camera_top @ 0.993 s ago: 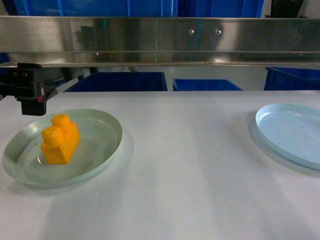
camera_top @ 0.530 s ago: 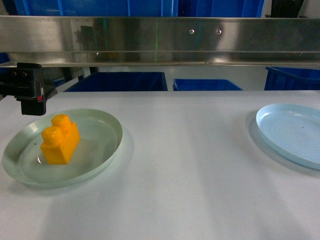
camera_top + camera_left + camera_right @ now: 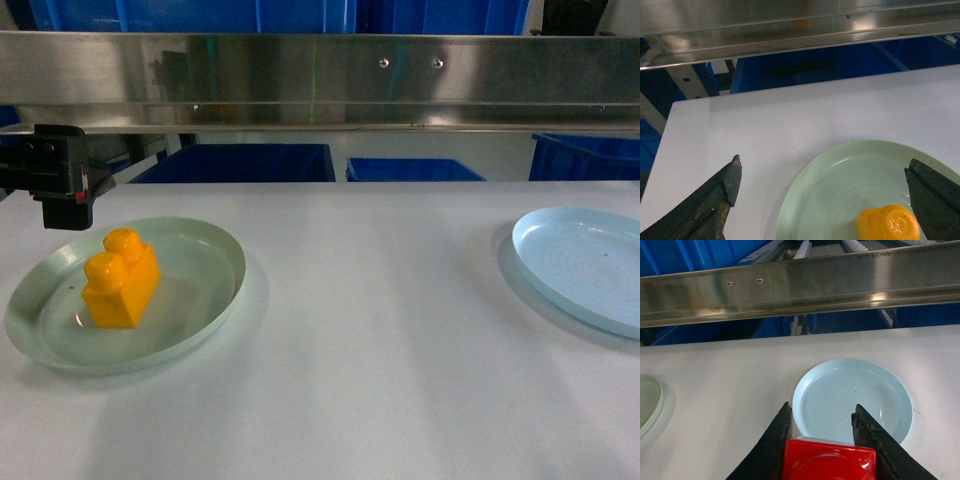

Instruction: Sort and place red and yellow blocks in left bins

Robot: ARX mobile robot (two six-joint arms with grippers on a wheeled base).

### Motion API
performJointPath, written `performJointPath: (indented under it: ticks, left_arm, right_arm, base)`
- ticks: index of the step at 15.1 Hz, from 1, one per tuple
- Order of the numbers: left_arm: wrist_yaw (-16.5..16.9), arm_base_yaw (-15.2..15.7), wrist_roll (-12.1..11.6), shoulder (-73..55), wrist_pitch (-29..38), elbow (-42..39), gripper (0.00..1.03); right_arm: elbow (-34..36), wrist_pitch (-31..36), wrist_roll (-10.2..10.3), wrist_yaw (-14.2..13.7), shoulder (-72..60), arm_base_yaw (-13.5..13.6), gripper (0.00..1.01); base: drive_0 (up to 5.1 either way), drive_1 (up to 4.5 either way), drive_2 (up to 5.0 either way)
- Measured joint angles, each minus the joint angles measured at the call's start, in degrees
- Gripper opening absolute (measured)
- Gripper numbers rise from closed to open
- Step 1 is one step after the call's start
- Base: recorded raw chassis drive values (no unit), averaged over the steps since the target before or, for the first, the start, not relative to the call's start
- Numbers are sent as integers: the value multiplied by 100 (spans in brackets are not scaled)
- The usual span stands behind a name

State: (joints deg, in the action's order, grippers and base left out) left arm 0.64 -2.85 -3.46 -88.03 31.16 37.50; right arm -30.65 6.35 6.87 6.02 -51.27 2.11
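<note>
Yellow block (image 3: 121, 279) sits in the green plate (image 3: 205, 320) near the worktop's (image 3: 380, 350) left edge, left tool (image 3: 825, 200) spread wide above it. Right tool (image 3: 827, 440) pinches the red block (image 3: 829, 461) above the blue plate (image 3: 852, 400).

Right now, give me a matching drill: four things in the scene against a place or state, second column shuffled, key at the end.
Things
1. orange-yellow two-stud plastic brick
2. bright red plastic brick
3. pale blue round plate
4. left gripper

States
A. holds nothing
B. jaws wide apart, above the plate
C. clamped between the right gripper jaws
D. resting in the pale green round plate

Pairs: 1-D, 2-C, 3-A, 4-B
</note>
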Motion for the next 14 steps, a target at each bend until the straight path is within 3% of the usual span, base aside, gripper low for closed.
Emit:
performJointPath:
  ticks: [7, 9, 11, 14]
  left_arm:
    - [-50, 22, 20, 0, -133, 52, 98]
    - [-76, -52, 225, -63, -614, 448, 98]
    - [-315, -212, 531, -157, -1296, 957, 98]
    - [-437, -345, 866, -214, -2146, 1202, 98]
  right_arm:
    - [2, 0, 15, 0, 0, 0, 29]
    - [2, 0, 15, 0, 0, 0, 29]
    - [2, 0, 15, 2, 0, 2, 29]
    - [2, 0, 15, 2, 0, 0, 29]
  base:
    - [0, 0, 0]
    - [0, 0, 0]
    - [0, 0, 0]
    - [0, 0, 0]
